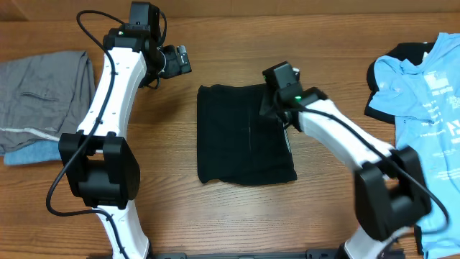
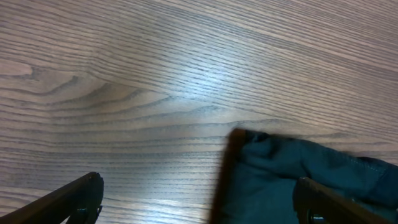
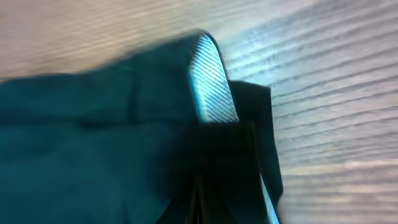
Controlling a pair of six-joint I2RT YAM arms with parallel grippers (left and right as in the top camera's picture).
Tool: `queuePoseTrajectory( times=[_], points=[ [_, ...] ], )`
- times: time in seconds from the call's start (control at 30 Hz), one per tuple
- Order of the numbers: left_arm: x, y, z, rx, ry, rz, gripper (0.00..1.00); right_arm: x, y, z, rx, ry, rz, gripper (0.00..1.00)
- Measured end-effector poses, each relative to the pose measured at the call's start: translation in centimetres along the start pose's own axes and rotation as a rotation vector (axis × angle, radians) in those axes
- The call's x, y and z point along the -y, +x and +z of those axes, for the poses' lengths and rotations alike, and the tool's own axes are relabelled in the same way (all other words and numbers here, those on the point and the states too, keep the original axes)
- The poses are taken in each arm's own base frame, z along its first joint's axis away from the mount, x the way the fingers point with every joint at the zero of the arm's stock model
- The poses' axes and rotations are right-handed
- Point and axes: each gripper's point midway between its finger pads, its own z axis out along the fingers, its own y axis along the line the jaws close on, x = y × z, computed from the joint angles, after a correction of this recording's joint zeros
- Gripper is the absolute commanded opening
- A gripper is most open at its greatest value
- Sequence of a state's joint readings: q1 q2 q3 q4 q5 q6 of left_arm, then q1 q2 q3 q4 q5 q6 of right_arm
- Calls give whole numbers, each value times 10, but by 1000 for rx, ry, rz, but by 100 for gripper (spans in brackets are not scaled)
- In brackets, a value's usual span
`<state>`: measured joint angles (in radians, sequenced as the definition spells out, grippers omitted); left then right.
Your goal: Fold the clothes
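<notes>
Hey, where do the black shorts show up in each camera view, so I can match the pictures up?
Overhead: the black shorts lie as a dark rectangle in the middle of the picture.
Left wrist: one corner of them shows at the lower right.
Right wrist: they fill the left and centre, with the pale grey waistband turned up.
Shared landmark: the wooden table under them, seen in all three views.

1. Left arm (image 1: 108, 97): slim white links between bulky black joint housings.
2. Right arm (image 1: 345, 129): the same white shells and black joints.
3. A thin black cable (image 1: 80, 25) loops beside the left arm's white link.
4. A small green light (image 1: 297, 98) glows on the right wrist's black housing.
5. Left claw (image 1: 180, 61): black, with flat, straight-edged fingers (image 2: 74, 199).
</notes>
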<state>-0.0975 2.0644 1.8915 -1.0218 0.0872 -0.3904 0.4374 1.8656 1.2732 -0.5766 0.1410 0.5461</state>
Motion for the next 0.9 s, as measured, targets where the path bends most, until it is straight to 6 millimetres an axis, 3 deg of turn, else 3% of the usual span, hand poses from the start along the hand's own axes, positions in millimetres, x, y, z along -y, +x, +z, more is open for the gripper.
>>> queuePoseTrajectory(
  times=[0.13,0.3,0.43,0.63,0.73,0.9],
  points=[
    [0,0,0,0,0,0,100,7,8,50,-2,51,-6,4],
    [0,0,0,0,0,0,100,6,5,49,12,51,-26,4],
    [0,0,0,0,0,0,100,16,10,12,-29,80,-57,4],
    [0,0,0,0,0,0,100,18,-11,-124,64,-43,-30,4],
    [0,0,0,0,0,0,100,25,2,-133,-7,-64,-23,4],
    [0,0,0,0,0,0,100,32,33,-103,-117,-62,-34,4]
  ],
)
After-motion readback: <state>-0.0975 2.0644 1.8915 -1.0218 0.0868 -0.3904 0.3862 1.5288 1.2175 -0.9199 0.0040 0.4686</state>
